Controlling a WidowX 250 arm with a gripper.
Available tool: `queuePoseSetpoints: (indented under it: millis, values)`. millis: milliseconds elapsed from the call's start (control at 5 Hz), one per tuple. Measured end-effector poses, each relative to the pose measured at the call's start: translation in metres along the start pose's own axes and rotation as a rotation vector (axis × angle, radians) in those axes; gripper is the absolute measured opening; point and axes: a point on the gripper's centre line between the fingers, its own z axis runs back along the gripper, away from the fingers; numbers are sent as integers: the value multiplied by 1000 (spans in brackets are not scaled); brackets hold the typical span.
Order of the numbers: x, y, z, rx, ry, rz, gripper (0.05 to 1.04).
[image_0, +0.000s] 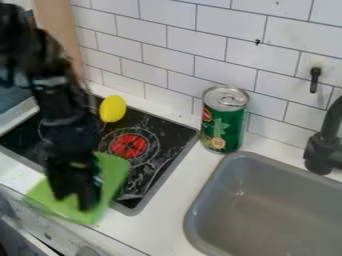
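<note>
The black gripper (73, 194) hangs down at the lower left, over a green cloth (112, 172) and in front of part of it. The cloth lies across the front edge of the black stove top and the white counter; whether the gripper touches it is unclear. Behind the gripper and to its right, a yellow oval object (112, 108) is at the back part of the stove.
A green can (224, 120) stands upright between the stove top (157, 131) and the grey sink (250, 156), near the tiled wall. A black faucet (322, 150) rises at the right edge. The red burner mark (129, 145) lies right of the arm.
</note>
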Motion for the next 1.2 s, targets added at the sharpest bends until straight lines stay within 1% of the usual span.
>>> queuePoseSetpoints:
  millis: [200,400,600,800,1000,1200]
  values:
    - [-1,-18,-6,-13,1,-29,1003]
    - [-10,-31,-3,-18,-8,-39,1001]
    - [-5,-30,26,21,-86,-40,1001]
    - [-6,-18,58,97,-171,-11,1001]
    - [-2,-10,84,141,-237,5,1001]
    - [-8,-2,96,221,-210,27,1001]
